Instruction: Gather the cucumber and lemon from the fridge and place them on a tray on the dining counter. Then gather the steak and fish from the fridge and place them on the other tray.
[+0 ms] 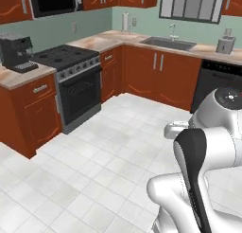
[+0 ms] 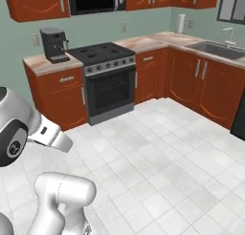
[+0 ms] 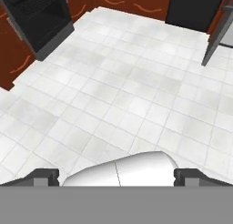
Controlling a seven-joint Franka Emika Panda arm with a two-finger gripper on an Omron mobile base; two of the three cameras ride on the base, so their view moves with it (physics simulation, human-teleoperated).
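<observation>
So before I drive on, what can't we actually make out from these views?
- Fridge interior: the hand view shows just a grey door edge at its right border.
- Dishwasher: partly covered by the arm in the left base view.
- Microwave: top cut off in the right base view.
- Gripper: open, holding nothing.
</observation>
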